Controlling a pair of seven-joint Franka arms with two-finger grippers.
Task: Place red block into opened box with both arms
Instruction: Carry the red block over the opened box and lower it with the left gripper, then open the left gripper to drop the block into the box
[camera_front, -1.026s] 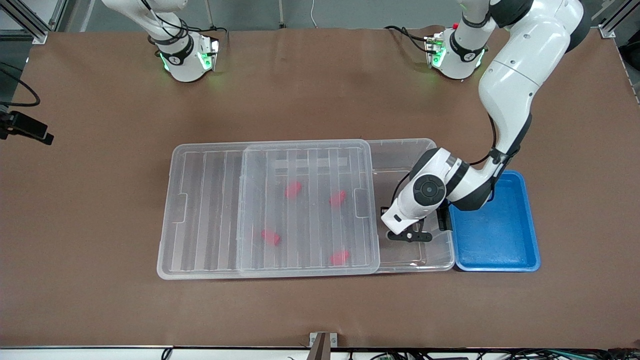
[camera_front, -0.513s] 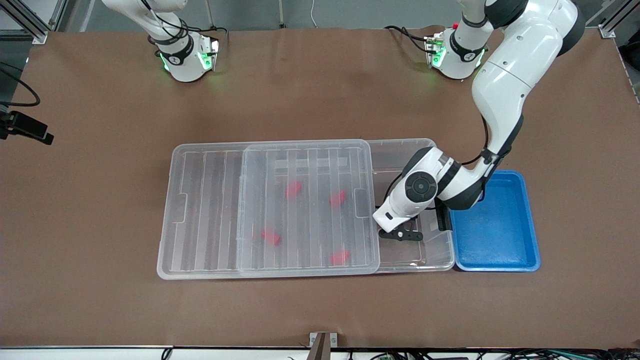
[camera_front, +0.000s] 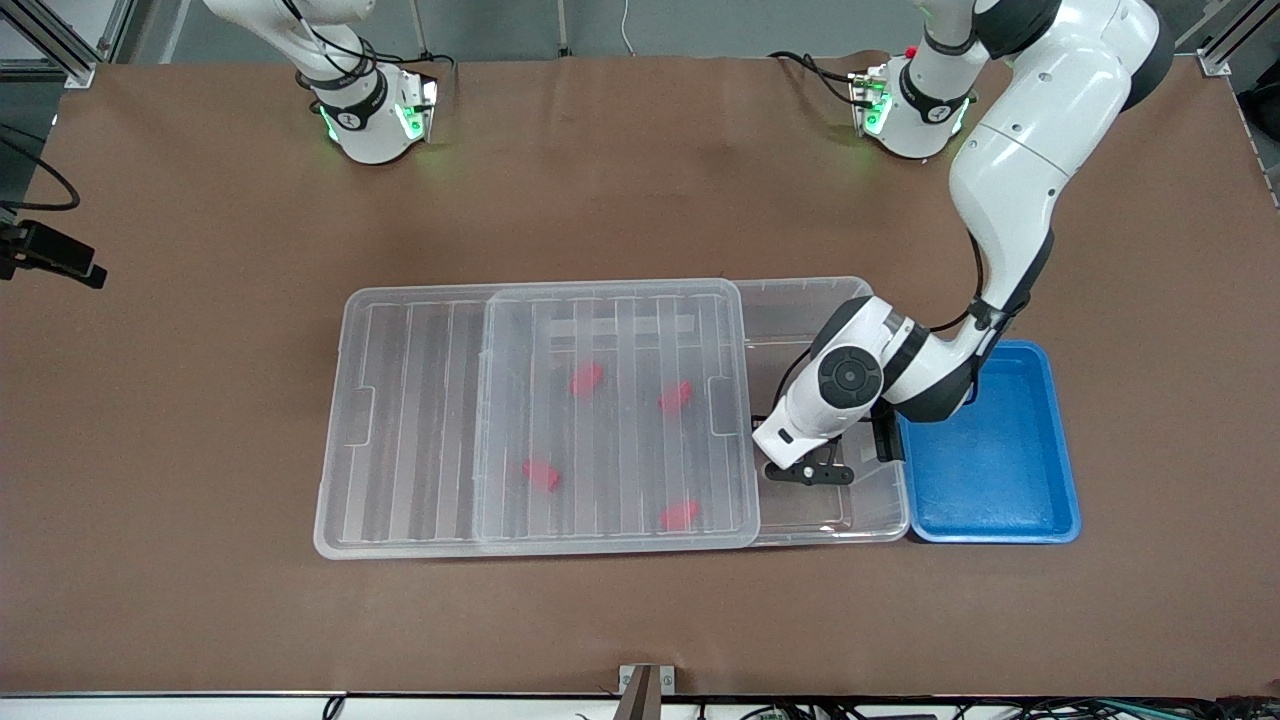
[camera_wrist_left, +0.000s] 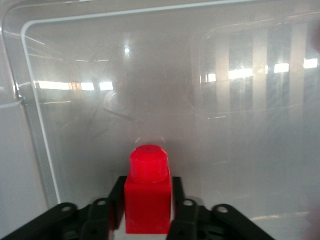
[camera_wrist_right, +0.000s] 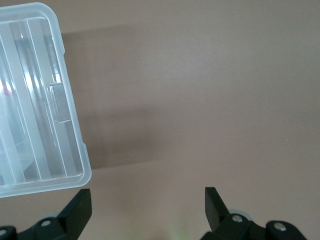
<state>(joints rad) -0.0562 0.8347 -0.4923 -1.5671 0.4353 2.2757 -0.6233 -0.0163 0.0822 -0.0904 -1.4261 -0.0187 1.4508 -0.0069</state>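
Observation:
A red block (camera_wrist_left: 147, 210) lies on its side between the fingers of my left gripper (camera_wrist_left: 148, 187), with thin light slits along its sides. That gripper (camera_front: 812, 472) is low in the uncovered end of the clear box (camera_front: 800, 292), toward the left arm's end of the table, and it is open. The arm's hand hides this block in the front view. Several more red blocks (camera_front: 587, 379) lie in the box under the ribbed lid (camera_front: 420, 420), which covers most of it. My right gripper (camera_wrist_right: 147, 210) is open over bare table beside a lid corner (camera_wrist_right: 35, 100).
A blue tray (camera_front: 1000, 470) sits against the box's uncovered end, right beside the left arm's wrist. The lid overhangs the box toward the right arm's end. Brown table surface (camera_front: 640, 620) lies all around.
My left hand shifted slightly toward the lid, then partly back, over the box's uncovered end. The right arm has not moved.

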